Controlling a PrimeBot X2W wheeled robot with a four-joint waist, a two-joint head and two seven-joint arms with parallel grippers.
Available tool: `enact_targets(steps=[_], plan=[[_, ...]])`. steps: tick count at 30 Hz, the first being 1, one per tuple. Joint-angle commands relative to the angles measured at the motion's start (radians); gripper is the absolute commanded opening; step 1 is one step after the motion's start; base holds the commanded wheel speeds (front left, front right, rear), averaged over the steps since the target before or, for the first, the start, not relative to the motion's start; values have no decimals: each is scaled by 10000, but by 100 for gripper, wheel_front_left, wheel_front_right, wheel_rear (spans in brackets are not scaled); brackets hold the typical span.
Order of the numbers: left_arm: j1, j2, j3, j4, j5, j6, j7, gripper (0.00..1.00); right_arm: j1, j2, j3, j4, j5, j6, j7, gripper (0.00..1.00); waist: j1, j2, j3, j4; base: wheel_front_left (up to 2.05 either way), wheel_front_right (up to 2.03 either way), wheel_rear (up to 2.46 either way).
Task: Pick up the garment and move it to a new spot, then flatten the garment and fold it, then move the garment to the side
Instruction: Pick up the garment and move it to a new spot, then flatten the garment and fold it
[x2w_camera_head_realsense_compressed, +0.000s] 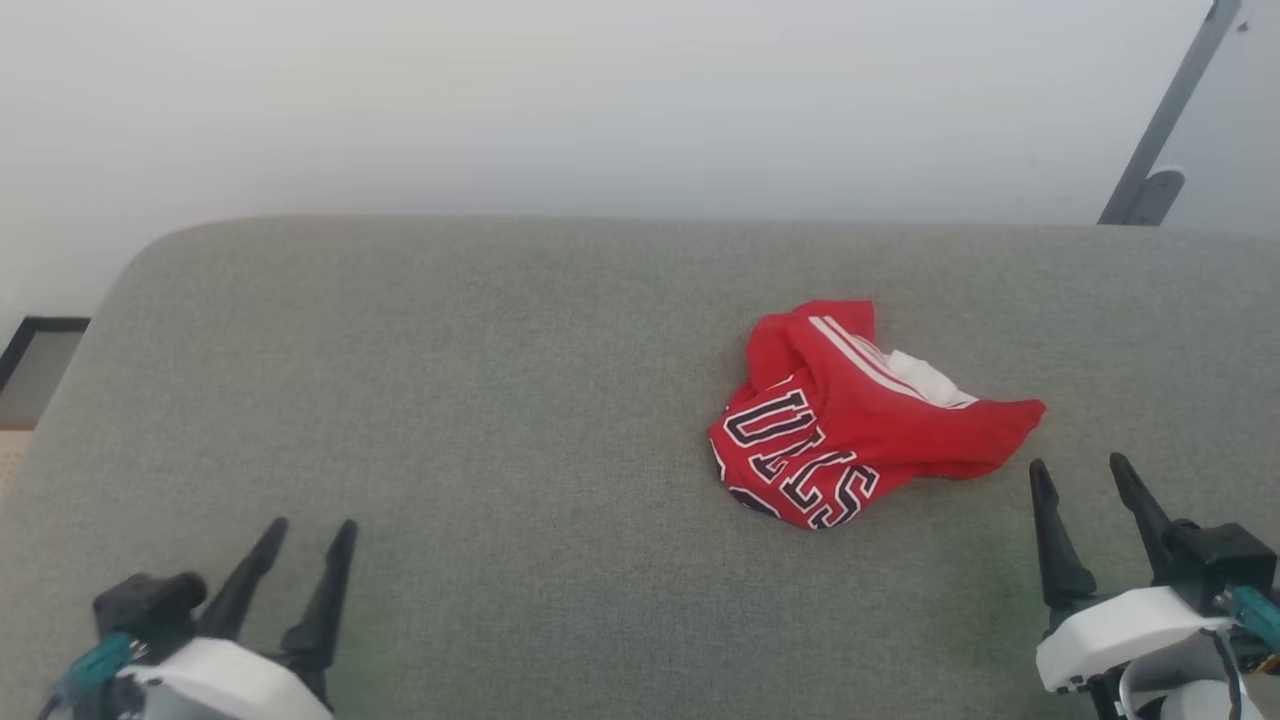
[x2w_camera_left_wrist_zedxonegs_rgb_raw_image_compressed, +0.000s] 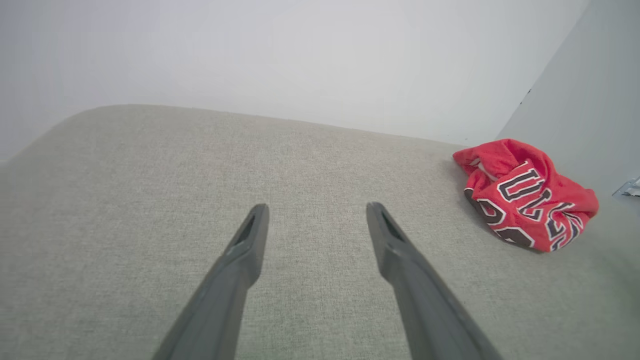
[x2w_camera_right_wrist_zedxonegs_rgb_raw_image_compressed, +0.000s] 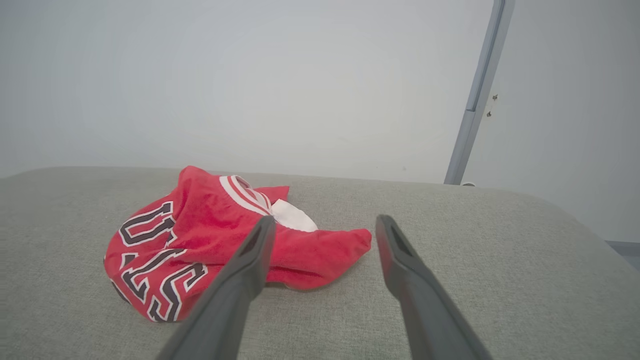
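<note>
We see the garment (x2w_camera_head_realsense_compressed: 860, 415) lying as a crumpled red bundle on the grey padded surface (x2w_camera_head_realsense_compressed: 450, 400), to the right of its middle. The dark letters face up on the nearer part, and a white sleeve and striped trim show at the top. In the head view the long axis of the bundle runs roughly from 8 o'clock to 2 o'clock. It ends in a pointed red tail on the right side.

The right gripper (x2w_camera_head_realsense_compressed: 1078, 462) is clearly the nearer one. From it, the main mass of the bundle lies at about 10 o'clock, and the tip of the red tail is near, at about 11 o'clock from its fingertips. In the right wrist view one finger crosses in front of the cloth, but the head view shows a strip of bare surface between them, so we judge that they are apart.

The left gripper (x2w_camera_head_realsense_compressed: 312, 524) is well apart from the garment, which lies at about 2 o'clock from it.

Both grippers have their two dark fingers spread wide. They hold nothing and touch nothing.

We judge that the pick-up has not yet begun. A short reach of the right gripper toward 10 or 11 o'clock would bring the tail between its fingers.
</note>
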Motion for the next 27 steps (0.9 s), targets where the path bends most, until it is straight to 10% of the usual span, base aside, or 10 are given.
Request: enact_targets(steps=[1,11,27], plan=[[262,-100,397,-111,431,11,-47,100,122,48,10,-71,59,1,-14,100,0,-1,-111,-67,0,0,0],[1310,-1359,2893,-1462,2846,11,-47,100,205,197,3,-571,195,1,-14,100,0,-1,-208,-279,0,0,0],[1602,-1839,2947,-1588,3285,11,-48,100,199,135,197,-620,221,1,159,100,0,-1,-148,-293,0,0,0]])
